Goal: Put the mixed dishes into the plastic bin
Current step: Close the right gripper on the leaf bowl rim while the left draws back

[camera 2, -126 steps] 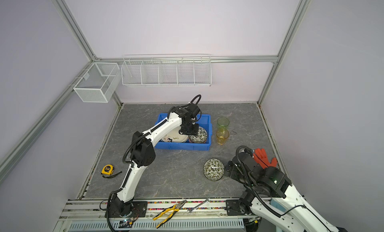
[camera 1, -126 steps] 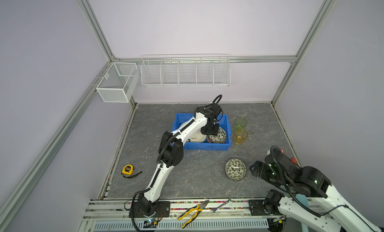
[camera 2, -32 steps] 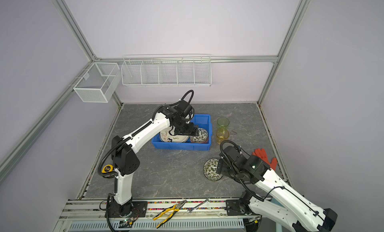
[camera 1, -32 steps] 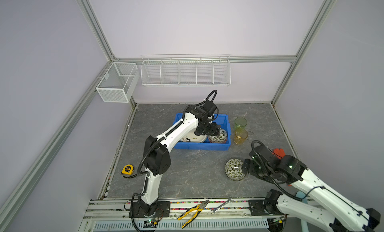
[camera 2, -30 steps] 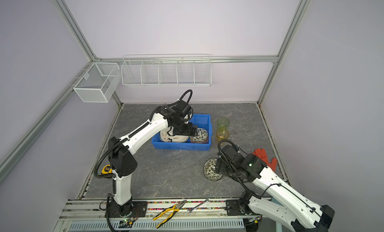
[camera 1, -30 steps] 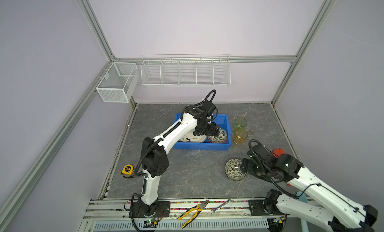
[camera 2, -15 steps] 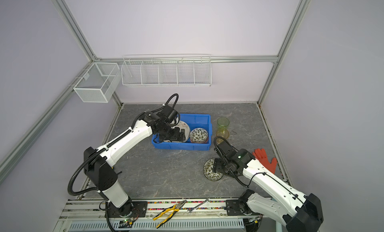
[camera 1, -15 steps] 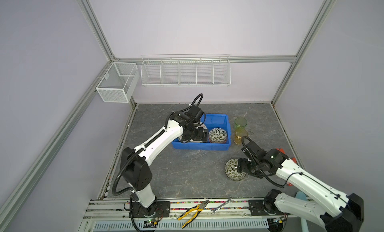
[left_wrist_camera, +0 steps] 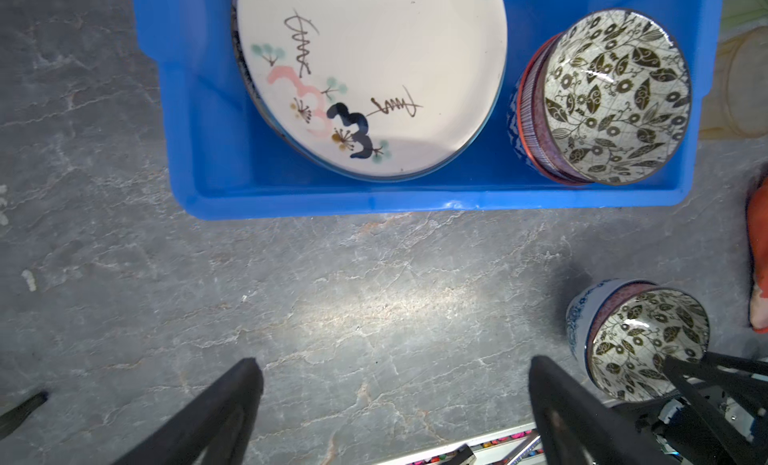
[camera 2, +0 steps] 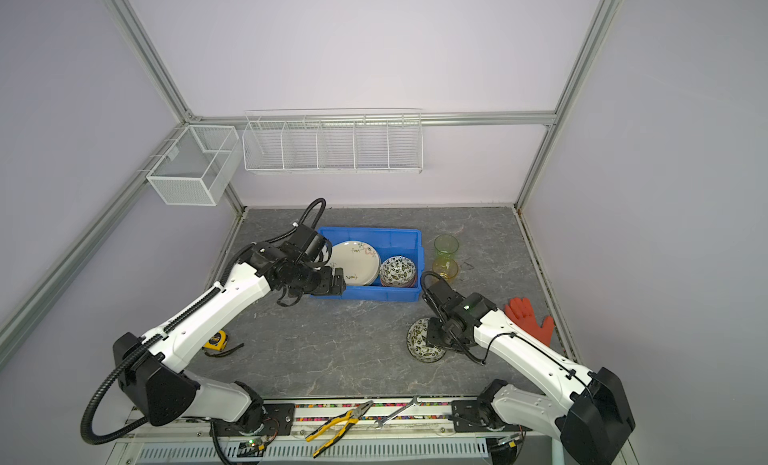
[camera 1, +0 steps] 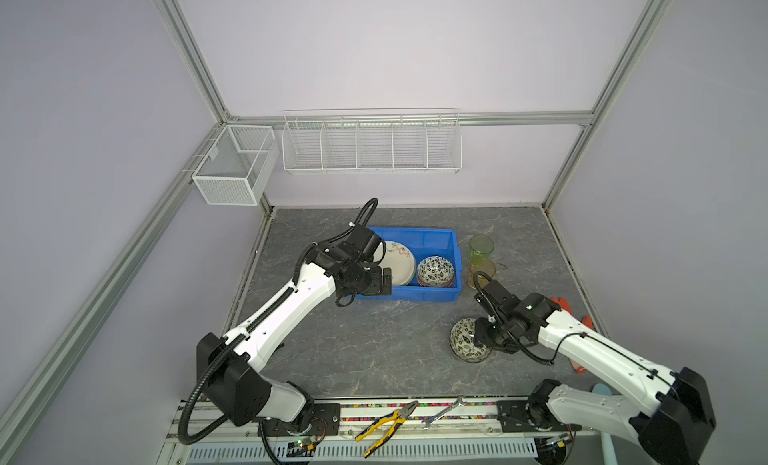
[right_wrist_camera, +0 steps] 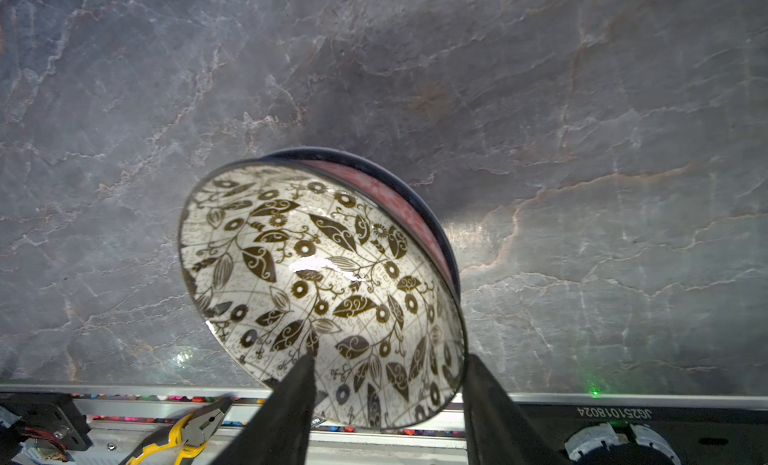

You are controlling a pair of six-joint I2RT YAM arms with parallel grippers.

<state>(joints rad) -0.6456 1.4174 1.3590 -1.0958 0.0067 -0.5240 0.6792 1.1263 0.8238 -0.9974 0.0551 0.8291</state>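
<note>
Two arms, one leafy bowl outside the bin

Right gripper [right_wrist_camera: 390, 359] is straddling the rim of the leafy bowl [right_wrist_camera: 311, 267] on the grey table [camera 1: 353, 350], one finger inside and one outside; whether it is pinching cannot be told. Left gripper [left_wrist_camera: 395, 361] is hovering spread wide, holding nothing, by the near wall of the plastic bin [camera 1: 415, 294], which is holding a floral plate [camera 1: 399, 261] and stacked bowls [camera 1: 435, 269]
</note>
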